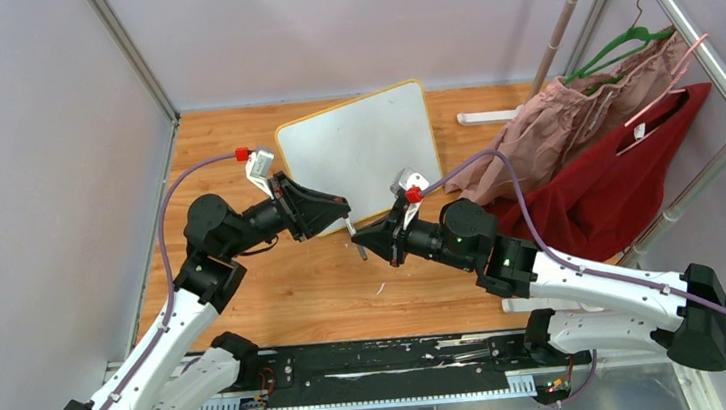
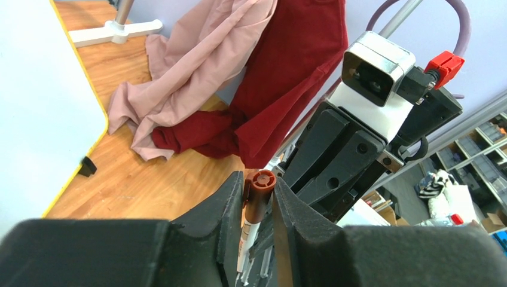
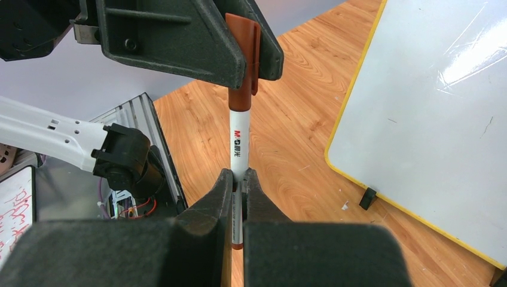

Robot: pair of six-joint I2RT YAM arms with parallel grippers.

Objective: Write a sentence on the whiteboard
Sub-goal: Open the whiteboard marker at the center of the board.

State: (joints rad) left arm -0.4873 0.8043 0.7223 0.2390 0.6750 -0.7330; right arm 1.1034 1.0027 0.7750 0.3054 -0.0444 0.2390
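Left gripper [image 1: 342,210] pinching cap [image 3: 242,54] of marker [image 3: 238,140]. Right gripper [image 1: 362,238] clamped on marker barrel. Both meet near table centre. Whiteboard [image 1: 359,150] at far centre, just beyond grippers, tilted.

From the left wrist, the left gripper's [image 2: 257,182] two black fingers fill the bottom of the picture and pinch the brown cap end of a marker [image 2: 260,192], whose white barrel runs down between them. Facing it from the right is the right gripper [image 2: 299,173], black and angular, with a silver camera [image 2: 376,69] and a red plug [image 2: 443,66] on top. Along the left edge lies the whiteboard [image 2: 36,107] with its yellow frame and one black foot [image 2: 87,166] on the wooden table [image 2: 137,185], and beyond it a pink cloth [image 2: 185,72] and a red cloth [image 2: 287,78] hang down onto the wood near a white stand base [image 2: 116,31].
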